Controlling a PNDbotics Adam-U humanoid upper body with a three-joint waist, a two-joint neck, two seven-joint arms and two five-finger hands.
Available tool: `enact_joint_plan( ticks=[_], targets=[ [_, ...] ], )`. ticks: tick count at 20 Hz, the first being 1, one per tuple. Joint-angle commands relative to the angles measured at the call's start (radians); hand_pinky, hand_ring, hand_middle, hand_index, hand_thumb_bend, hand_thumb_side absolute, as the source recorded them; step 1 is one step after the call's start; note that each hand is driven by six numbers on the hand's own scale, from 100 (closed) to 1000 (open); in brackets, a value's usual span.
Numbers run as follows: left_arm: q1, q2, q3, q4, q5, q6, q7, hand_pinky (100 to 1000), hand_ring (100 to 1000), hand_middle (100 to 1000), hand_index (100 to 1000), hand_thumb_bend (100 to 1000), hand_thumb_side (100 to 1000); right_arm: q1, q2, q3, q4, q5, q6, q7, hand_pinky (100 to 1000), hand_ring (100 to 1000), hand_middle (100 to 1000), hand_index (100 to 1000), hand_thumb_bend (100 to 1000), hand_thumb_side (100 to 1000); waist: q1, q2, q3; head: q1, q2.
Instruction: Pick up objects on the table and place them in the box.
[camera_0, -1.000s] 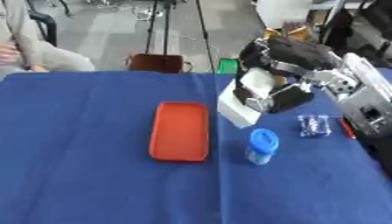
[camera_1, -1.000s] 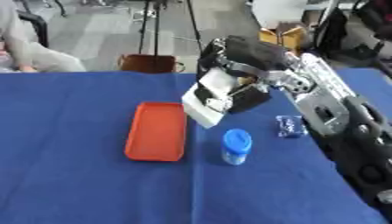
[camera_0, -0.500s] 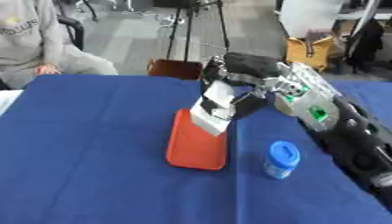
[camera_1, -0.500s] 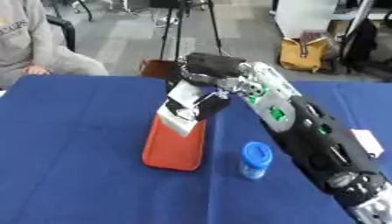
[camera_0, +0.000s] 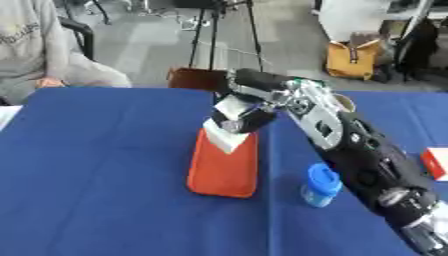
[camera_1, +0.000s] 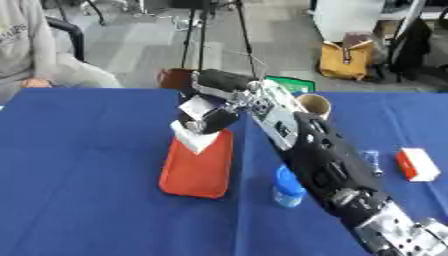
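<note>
Over orange tray (camera_0: 223, 170), right robot hand (camera_0: 249, 107) clasping white box (camera_0: 226, 131), red-white box (camera_1: 416, 164) fully in right eye.

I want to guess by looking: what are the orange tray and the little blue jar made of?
The orange tray looks like smooth, matte plastic: even colour, rounded moulded rim. The blue jar is probably plastic too, with a solid blue lid over a paler, see-through body. Both are guesses from looks.

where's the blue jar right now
The blue jar stands on the table right of the orange tray, beside the right arm, whose right hand holds a white box.
</note>
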Motion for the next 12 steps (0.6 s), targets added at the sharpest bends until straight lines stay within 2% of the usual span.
enact_joint_plan(
  ticks=[1, 7, 8, 9, 10, 11, 12],
  targets=[
    [-0.018, 0.011, 0.003, -0.013, 0.005, -0.004, -0.004, 540, 710, 699, 808, 763, 608, -0.023, 0.021, -0.012, 0.065, 0.051, -0.004, -0.037, 112, 371, 333, 548, 100, 309, 0.007, -0.009, 0.005, -0.001, -0.012],
    [-0.018, 0.002, 0.002, -0.013, 0.005, -0.005, -0.007, 537, 709, 698, 808, 758, 612, -0.007, 0.072, -0.018, 0.203, 0.139, -0.053, -0.094, 140, 400, 355, 565, 100, 298, 0.013, -0.003, 0.001, 0.006, -0.010],
    [-0.018, 0.000, 0.002, -0.013, 0.006, -0.005, -0.007, 536, 709, 698, 807, 756, 613, -0.002, 0.081, -0.022, 0.223, 0.155, -0.060, -0.102, 189, 428, 371, 571, 100, 292, 0.014, -0.002, 0.000, 0.008, -0.010],
    [-0.017, 0.000, 0.002, -0.013, 0.006, -0.005, -0.008, 536, 709, 698, 807, 756, 613, 0.003, 0.089, -0.025, 0.240, 0.171, -0.068, -0.112, 196, 432, 374, 574, 100, 292, 0.015, -0.001, -0.001, 0.008, -0.009],
    [-0.017, -0.001, 0.002, -0.013, 0.006, -0.005, -0.008, 535, 709, 697, 807, 755, 614, 0.005, 0.095, -0.029, 0.253, 0.187, -0.075, -0.121, 257, 470, 417, 598, 100, 296, 0.016, -0.001, -0.001, 0.008, -0.008],
    [-0.016, -0.001, 0.002, -0.013, 0.007, -0.005, -0.009, 535, 709, 697, 807, 755, 614, 0.007, 0.100, -0.032, 0.261, 0.202, -0.085, -0.131, 257, 470, 417, 598, 100, 296, 0.017, -0.001, -0.002, 0.008, -0.008],
    [-0.015, -0.002, 0.002, -0.013, 0.007, -0.005, -0.009, 534, 708, 697, 807, 754, 615, 0.009, 0.104, -0.035, 0.267, 0.218, -0.093, -0.141, 311, 497, 447, 620, 129, 295, 0.017, -0.001, -0.002, 0.008, -0.008]
  ],
)
